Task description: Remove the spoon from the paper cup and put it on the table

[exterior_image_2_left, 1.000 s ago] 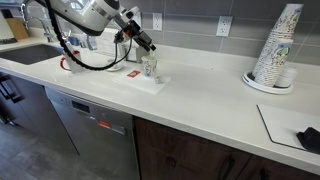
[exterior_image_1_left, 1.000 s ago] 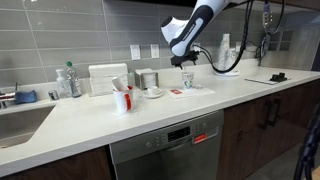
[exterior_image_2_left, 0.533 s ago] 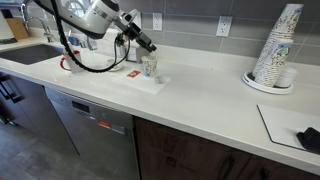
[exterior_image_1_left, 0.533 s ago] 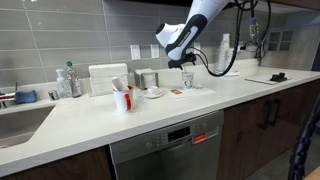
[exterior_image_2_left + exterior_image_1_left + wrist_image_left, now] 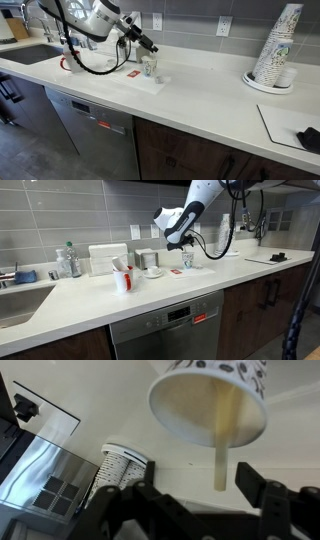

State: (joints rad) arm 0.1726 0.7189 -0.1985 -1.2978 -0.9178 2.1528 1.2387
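The paper cup (image 5: 208,402), white with a dark print, fills the top of the wrist view, seen into its mouth. The pale thin spoon (image 5: 223,452) leans out over its rim, and its handle end lies between my fingers without touching them. My gripper (image 5: 200,480) is open, its jaws on either side of the handle. In both exterior views the gripper (image 5: 185,242) (image 5: 146,45) hangs just above the cup (image 5: 187,259) (image 5: 149,67) on the off-white table (image 5: 150,295) (image 5: 200,95). The spoon is too thin to make out there.
A red-and-white cup (image 5: 122,279) with items in it, a white mug on a saucer (image 5: 154,271) and a steel canister (image 5: 148,260) stand nearby. Bottles (image 5: 68,260) and a sink (image 5: 20,300) are at one end. A stack of paper cups (image 5: 275,50) stands at the other.
The arm's upper links have swung downward a little. The gripper has stayed open just above the cup, shifting only slightly. The cup and spoon have not moved.
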